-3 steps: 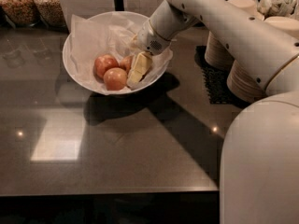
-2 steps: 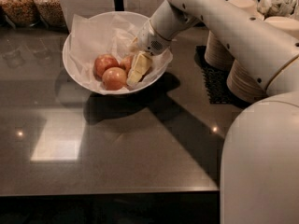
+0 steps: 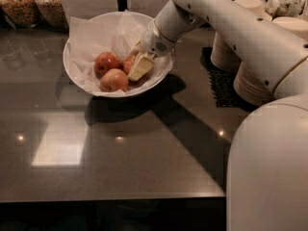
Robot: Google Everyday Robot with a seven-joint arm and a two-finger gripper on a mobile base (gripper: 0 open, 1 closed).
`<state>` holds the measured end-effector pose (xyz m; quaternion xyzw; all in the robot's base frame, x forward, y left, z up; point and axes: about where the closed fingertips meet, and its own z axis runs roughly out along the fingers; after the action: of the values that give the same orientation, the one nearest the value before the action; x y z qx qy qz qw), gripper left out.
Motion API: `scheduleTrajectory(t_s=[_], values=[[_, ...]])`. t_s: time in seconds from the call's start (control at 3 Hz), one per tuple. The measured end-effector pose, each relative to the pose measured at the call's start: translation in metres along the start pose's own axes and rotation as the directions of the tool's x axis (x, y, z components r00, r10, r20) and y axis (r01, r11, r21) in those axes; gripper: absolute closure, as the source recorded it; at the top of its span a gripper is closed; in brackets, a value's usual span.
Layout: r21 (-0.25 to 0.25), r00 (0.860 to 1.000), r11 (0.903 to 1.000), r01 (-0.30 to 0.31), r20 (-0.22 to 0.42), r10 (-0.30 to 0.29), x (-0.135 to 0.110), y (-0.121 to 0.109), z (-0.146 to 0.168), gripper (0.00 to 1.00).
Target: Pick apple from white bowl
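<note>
The white bowl (image 3: 79,76), lined with crinkled white paper, stands at the back left of the dark table. It holds three red-pink apples: one at the left (image 3: 107,63), one at the front (image 3: 114,80), and one at the right (image 3: 126,61), partly hidden. My gripper (image 3: 134,64) reaches down into the bowl from the right and sits right at the right-hand apple, near the middle of the bowl. The white arm runs up and to the right from it.
Stacks of beige disposable bowls (image 3: 231,52) stand on a black mat (image 3: 219,88) to the right of the bowl. Glass jars of dry food (image 3: 33,4) stand at the back left. The table's front edge (image 3: 110,196) runs across the bottom.
The gripper has shifted slightly deeper into the bowl, toward the right-hand apple. The apples and the bowl have barely moved.
</note>
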<state>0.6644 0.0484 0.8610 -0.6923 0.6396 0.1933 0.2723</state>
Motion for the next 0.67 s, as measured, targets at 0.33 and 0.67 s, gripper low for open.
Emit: scheduleTrajectory(t_s=[0.33,0.67], values=[[0.049,0.998,0.9983,0.032,0.056,-0.035,-0.014,-0.003,-0.028,0.99],[0.119,0.995,0.9906,0.067,0.071,-0.076,-0.036,0.0,-0.071,1.0]])
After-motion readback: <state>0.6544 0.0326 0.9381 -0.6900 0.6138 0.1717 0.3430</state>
